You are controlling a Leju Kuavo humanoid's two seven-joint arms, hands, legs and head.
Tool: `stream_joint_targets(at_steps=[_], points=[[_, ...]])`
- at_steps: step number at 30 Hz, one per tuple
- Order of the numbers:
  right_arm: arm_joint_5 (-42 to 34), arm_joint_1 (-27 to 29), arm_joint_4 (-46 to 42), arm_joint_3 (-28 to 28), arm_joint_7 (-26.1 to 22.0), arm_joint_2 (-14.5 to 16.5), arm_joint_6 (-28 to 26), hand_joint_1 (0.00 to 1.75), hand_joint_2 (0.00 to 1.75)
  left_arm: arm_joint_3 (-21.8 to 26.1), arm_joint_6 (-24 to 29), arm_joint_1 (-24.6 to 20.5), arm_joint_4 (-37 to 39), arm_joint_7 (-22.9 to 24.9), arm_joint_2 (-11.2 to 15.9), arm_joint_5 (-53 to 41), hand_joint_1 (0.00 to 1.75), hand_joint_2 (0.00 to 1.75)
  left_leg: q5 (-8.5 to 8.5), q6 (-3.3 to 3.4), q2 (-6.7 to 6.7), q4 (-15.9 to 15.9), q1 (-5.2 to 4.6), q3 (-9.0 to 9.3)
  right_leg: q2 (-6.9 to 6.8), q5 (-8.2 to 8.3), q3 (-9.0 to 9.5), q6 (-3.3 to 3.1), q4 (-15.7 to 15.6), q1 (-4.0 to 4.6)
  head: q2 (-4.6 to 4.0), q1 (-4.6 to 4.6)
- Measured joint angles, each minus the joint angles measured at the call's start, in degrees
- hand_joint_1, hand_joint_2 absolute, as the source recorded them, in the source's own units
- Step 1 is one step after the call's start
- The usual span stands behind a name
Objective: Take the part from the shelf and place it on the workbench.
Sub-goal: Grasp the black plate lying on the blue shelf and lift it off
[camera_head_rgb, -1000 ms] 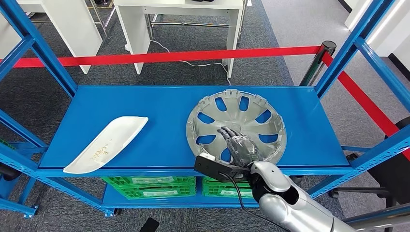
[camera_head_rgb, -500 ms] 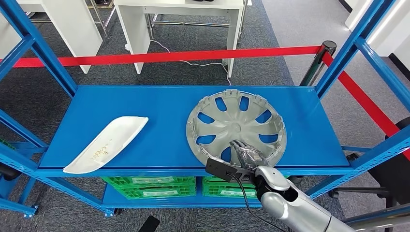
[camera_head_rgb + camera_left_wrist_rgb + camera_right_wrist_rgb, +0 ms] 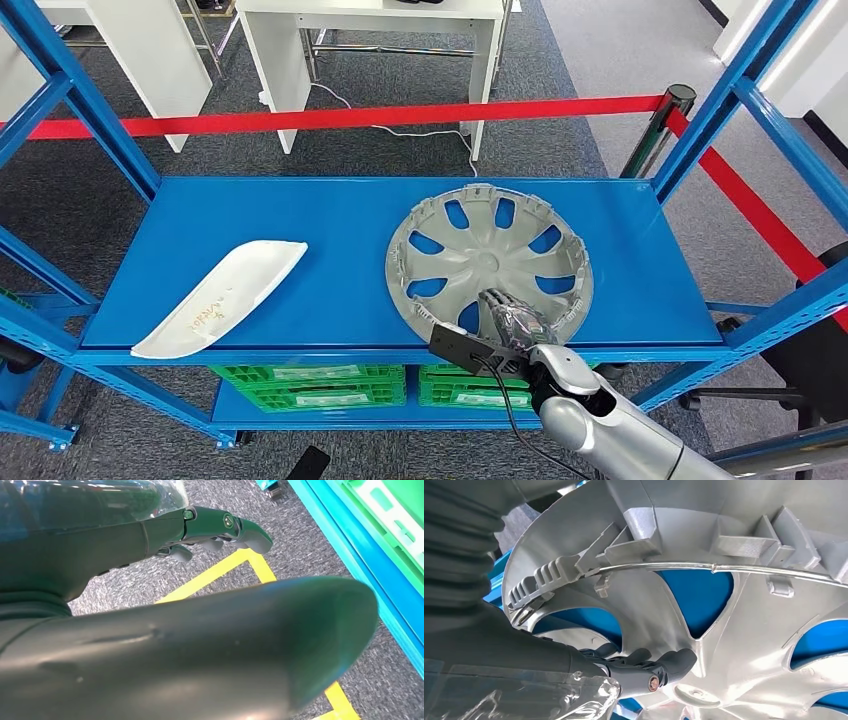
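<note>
On the white curved panel (image 3: 222, 297), lying on the same blue shelf (image 3: 330, 240) well to the left of the right hand (image 3: 512, 320), there is a short line of yellowish handwriting near its nearer end; the marks are too small and blurred to read. The green crates (image 3: 310, 385) on the level below the hand carry pale label strips along their front rims, but no letters or numbers can be made out on them. Nothing else in the views carries legible writing, a brand or a number.
</note>
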Motion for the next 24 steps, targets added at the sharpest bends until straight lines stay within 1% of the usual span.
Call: stream_joint_targets(at_steps=[3,5,6,7,9,10,24], points=[[0.0,-0.1,0.1,0.0,-0.3,0.0,-0.2,0.0,1.75,0.0,0.1,0.0,0.0,-0.1,0.0,0.0,0.0,0.0,0.0,0.0,0.0,0.0,0.0,0.0,0.0,0.0,0.0,0.0,0.0,0.0,0.0,0.0],[0.0,-0.2,0.1,0.0,-0.7,0.1,-0.4,0.1,1.75,0.0,0.2,0.0,0.0,-0.1,0.0,0.0,0.0,0.0,0.0,0.0,0.0,0.0,-0.01,0.0,0.0,0.0,0.0,0.0,0.0,0.0,0.0,-0.01],[0.0,-0.2,0.2,0.0,-0.8,0.1,-0.4,0.41,1.75,0.0,0.3,0.0,0.0,-0.1,0.0,0.0,0.0,0.0,0.0,0.0,0.0,0.0,0.0,0.0,0.0,0.0,0.0,0.0,0.0,0.0,0.0,-0.01],[0.0,-0.3,0.2,0.0,-0.9,0.1,-0.5,0.85,1.75,0.0,0.3,0.0,0.0,-0.1,0.0,0.0,0.0,0.0,0.0,0.0,0.0,0.0,0.0,0.01,-0.01,0.0,0.0,0.0,0.0,0.0,0.0,-0.01],[0.0,-0.4,0.2,0.0,-1.3,0.2,-0.6,1.62,1.75,0.0,0.5,0.0,0.0,-0.1,0.0,0.0,0.0,0.0,0.0,0.0,0.0,0.0,0.0,0.01,-0.01,0.0,0.01,0.0,0.0,0.0,0.0,-0.01],[0.0,-0.4,0.2,0.0,-1.4,0.3,-0.6,1.75,1.75,0.0,0.6,0.0,0.0,-0.1,0.0,0.0,0.0,0.0,0.0,0.0,0.0,0.0,0.0,0.01,-0.01,0.0,0.01,0.0,0.0,0.0,0.0,-0.01],[0.0,-1.1,0.9,0.1,-2.5,0.6,-0.8,1.75,1.75,0.0,1.0,0.1,0.0,0.0,0.0,-0.3,0.0,0.0,0.01,0.0,-0.02,0.0,-0.02,0.0,-0.04,0.0,0.02,0.0,0.0,-0.01,0.0,-0.01]])
